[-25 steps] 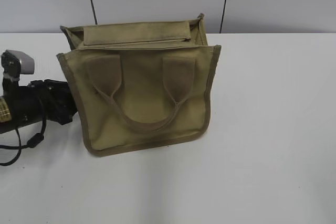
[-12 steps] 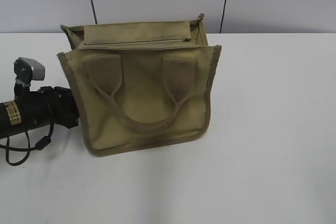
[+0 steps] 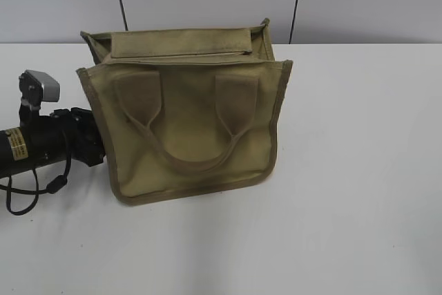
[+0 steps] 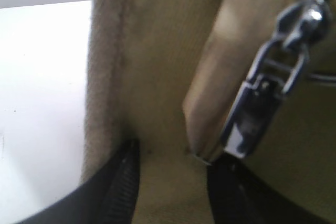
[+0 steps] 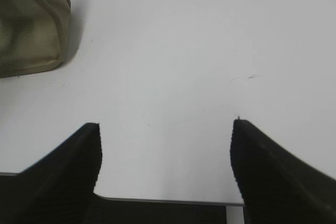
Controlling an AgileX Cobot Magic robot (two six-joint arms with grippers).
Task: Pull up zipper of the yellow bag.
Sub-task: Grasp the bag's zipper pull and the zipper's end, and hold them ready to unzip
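Bag (image 3: 190,129) upright on white bench (image 3: 359,170), handle side toward exterior camera, top panel with zipper (image 3: 181,54) facing up and back. Left pincer (image 4: 173,177) pressed in at bag's left end, fingers spread either side of a fabric fold, silver pull tab (image 4: 265,90) hanging just above right finger; not yet pinched, likely lining up for the grab. Right pincer (image 5: 165,153) spread wide, low over bare bench, well clear of bag, probably idle. Yellow label on left arm (image 3: 16,144), writing unreadable. No brand on bag.

white table (image 3: 359,170), yellow bag (image 3: 193,129) standing, apparently upright
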